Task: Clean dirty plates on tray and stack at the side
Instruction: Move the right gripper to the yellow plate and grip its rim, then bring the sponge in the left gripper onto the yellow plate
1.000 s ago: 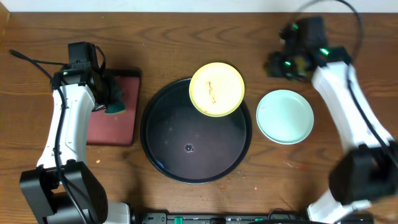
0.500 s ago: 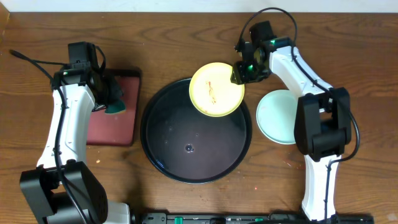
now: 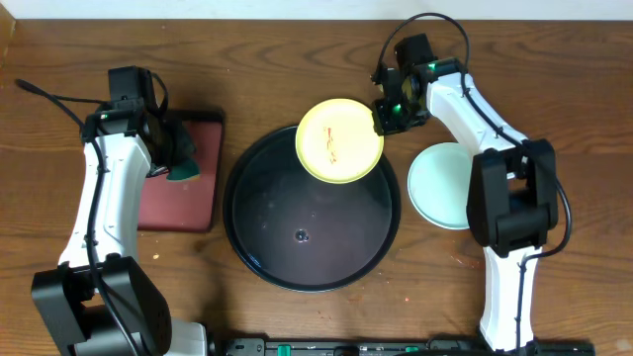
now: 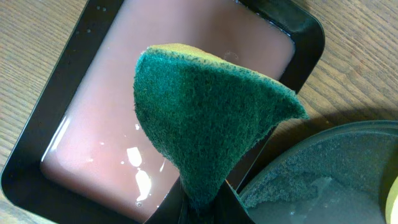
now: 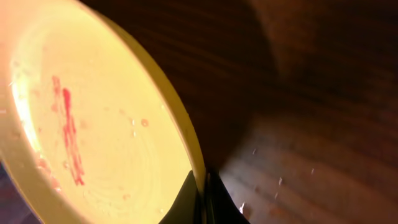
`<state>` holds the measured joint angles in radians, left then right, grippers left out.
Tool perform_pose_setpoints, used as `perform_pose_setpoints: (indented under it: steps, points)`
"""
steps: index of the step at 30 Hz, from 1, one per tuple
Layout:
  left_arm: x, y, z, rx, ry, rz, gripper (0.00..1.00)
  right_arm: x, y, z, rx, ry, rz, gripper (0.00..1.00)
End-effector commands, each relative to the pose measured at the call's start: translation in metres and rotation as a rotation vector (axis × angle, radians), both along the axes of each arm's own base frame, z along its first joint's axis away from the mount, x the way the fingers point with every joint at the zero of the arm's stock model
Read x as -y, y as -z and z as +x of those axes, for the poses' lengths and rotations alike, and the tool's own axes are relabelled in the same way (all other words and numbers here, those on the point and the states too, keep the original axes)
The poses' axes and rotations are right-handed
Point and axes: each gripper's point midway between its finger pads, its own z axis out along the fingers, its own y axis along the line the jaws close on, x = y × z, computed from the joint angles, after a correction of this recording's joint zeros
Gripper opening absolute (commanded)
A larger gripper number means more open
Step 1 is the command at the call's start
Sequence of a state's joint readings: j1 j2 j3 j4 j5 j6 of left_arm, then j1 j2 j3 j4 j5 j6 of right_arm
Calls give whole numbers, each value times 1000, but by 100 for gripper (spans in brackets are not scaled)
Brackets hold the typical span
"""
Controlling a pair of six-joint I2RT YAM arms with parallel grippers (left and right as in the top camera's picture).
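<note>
Here the right gripper pinches the yellow plate by its rim at the black tray's far edge, likely steadying that red smear for scrubbing. The left gripper clamps the green sponge above the small wash tray, ready to go.

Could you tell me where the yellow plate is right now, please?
In the overhead view, the yellow plate lies over the far rim of the black tray, its right edge pinched by the right gripper, left of the mint green plate.
</note>
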<state>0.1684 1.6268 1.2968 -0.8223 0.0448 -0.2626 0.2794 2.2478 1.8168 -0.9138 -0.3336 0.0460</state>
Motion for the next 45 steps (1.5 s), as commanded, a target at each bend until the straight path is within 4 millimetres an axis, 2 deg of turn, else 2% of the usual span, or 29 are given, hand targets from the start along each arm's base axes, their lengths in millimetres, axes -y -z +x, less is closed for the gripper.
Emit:
perform_pose_setpoints:
  steps: [1, 4, 7, 9, 12, 18, 22, 25, 26, 27, 29, 32, 33, 34, 36, 41, 45]
  points:
    - [-5, -10, 3, 26, -16, 17, 8, -12, -48, -5, 24, 76, 43, 1]
    - [-5, -10, 3, 26, -16, 17, 8, -13, -54, -23, -57, 145, 37, 1]
    - [-5, -10, 3, 27, -16, 17, 8, -17, -49, -46, -158, 178, 8, 1]
    - [-5, -10, 3, 27, -16, 17, 8, -24, -43, -65, -211, 152, -21, 1]
    - [-5, -10, 3, 27, -16, 17, 8, -37, -35, -84, -245, 109, -45, 1]
    - [-5, -10, 3, 27, -16, 17, 8, -50, -8, -106, -255, 82, -112, 1]
    - [-5, -10, 3, 27, -16, 17, 8, -53, 7, -115, -258, 64, -121, 1]
    - [-5, -10, 3, 27, -16, 17, 8, -51, 13, -114, -243, 66, -138, 2]
    - [-5, -10, 3, 27, -16, 17, 8, -49, 14, -112, -233, 68, -147, 5]
    - [-4, -10, 3, 27, -16, 17, 8, -48, 14, -110, -221, 61, -153, 15]
    - [-4, -10, 3, 26, -15, 16, 8, -49, 14, -109, -211, 45, -150, 26]
    - [-3, -9, 2, 22, -12, 12, 8, -49, 14, -110, -215, 45, -151, 36]
    - [-2, -9, 2, 21, -6, 6, 8, -48, 15, -111, -221, 50, -154, 37]
    - [-1, -9, 2, 21, -3, 3, 8, -47, 16, -113, -235, 68, -159, 36]
    - [3, -9, 3, 21, 14, 0, 7, -43, 22, -121, -280, 138, -172, 28]
    - [18, -9, 5, 22, 76, 6, 8, -39, 36, -132, -316, 175, -184, 18]
    - [29, -9, 6, 21, 105, 5, 8, -40, 36, -132, -313, 175, -182, 17]
